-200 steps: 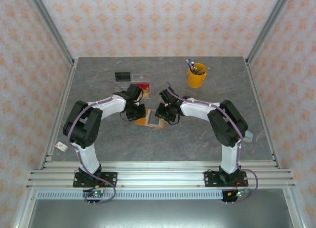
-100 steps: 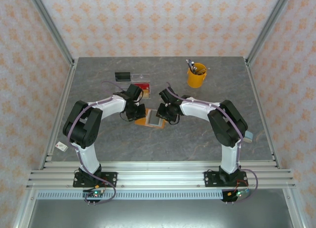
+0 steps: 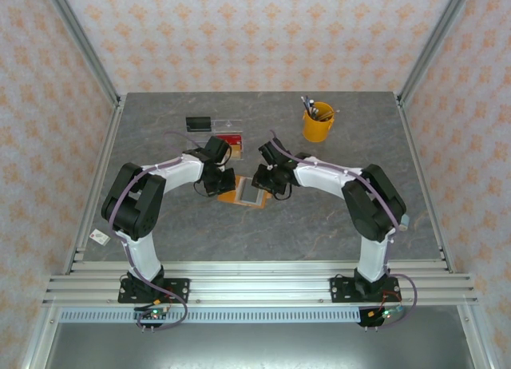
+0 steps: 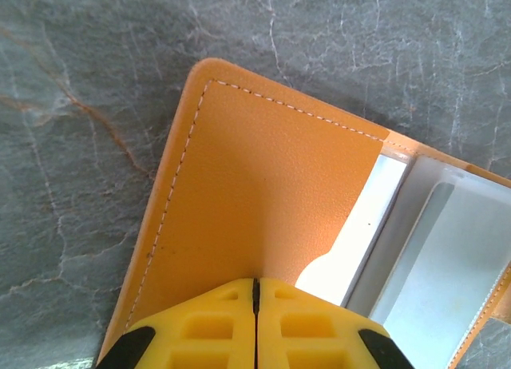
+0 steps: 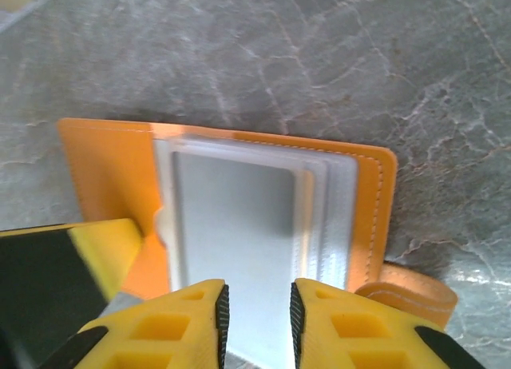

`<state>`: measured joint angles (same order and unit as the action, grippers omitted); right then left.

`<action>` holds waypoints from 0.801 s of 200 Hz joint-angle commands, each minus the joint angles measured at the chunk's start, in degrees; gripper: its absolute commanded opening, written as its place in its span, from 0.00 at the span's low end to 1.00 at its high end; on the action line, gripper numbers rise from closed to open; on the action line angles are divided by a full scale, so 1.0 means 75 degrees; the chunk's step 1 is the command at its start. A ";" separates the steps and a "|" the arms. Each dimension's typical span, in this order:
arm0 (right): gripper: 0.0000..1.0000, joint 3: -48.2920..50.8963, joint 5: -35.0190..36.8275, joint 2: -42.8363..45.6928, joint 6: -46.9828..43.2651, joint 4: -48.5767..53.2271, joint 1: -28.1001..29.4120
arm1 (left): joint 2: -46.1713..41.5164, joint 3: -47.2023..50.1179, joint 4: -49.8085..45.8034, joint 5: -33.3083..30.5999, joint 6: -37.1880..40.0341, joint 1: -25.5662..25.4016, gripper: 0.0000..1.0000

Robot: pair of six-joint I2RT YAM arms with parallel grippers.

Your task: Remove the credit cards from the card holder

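Observation:
The orange card holder (image 3: 242, 198) lies open on the grey table between both arms. My left gripper (image 4: 255, 283) is shut, its tips pressing down on the orange left flap (image 4: 255, 185). A white card edge (image 4: 351, 241) shows in the pocket's thumb notch. In the right wrist view the pale grey-white card sleeves (image 5: 239, 209) lie stacked on the orange cover (image 5: 100, 165). My right gripper (image 5: 255, 309) stands open, low over those sleeves, with nothing clamped between the jaws. From the top view the left gripper (image 3: 223, 184) and right gripper (image 3: 261, 185) flank the holder.
A clear tray (image 3: 226, 128) holding something red stands just behind the holder, with a small black item (image 3: 198, 123) to its left. A yellow cup of pens (image 3: 318, 123) is at the back right. The holder's strap tab (image 5: 407, 297) sticks out on the right.
The right arm's elbow has swung slightly outward and its gripper edged a little along the holder. The left arm and the holder have not moved.

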<state>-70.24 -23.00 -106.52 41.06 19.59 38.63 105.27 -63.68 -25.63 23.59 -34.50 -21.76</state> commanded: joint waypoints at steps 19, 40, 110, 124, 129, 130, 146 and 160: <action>0.28 -0.0020 -0.0237 -0.0179 0.0066 -0.0094 0.0029 | -0.0068 0.0178 -0.0099 -0.0040 -0.0040 -0.0017 0.08; 0.28 -0.0063 -0.0262 -0.0328 0.0093 -0.0070 0.0027 | -0.0077 0.0195 -0.0094 -0.0040 -0.0040 -0.0017 0.08; 0.28 -0.0177 -0.0321 -0.0586 0.0072 -0.0016 0.0028 | -0.0068 0.0188 -0.0087 -0.0017 -0.0040 -0.0017 0.08; 0.27 -0.0162 -0.0411 -0.0603 0.0089 -0.0134 0.0023 | -0.0068 0.0204 -0.0087 -0.0009 -0.0040 -0.0016 0.08; 0.27 -0.0173 -0.0436 -0.0611 0.0098 -0.0165 0.0019 | -0.0068 0.0212 -0.0087 -0.0004 -0.0041 -0.0011 0.08; 0.27 -0.0168 -0.0448 -0.0610 0.0095 -0.0170 0.0018 | -0.0062 0.0215 -0.0087 -0.0005 -0.0041 -0.0014 0.08; 0.25 -0.0099 -0.0684 -0.0592 0.0131 -0.0485 0.0017 | -0.0056 0.0243 -0.0075 0.0005 -0.0040 -0.0025 0.08; 0.25 0.0015 -0.0879 -0.0517 0.0225 -0.0854 0.0006 | -0.0044 0.0283 -0.0053 -0.0005 -0.0040 -0.0015 0.08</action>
<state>-70.41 -26.81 -110.00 41.52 17.74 38.59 105.27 -63.48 -25.39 23.77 -34.50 -21.76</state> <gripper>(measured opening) 0.254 0.082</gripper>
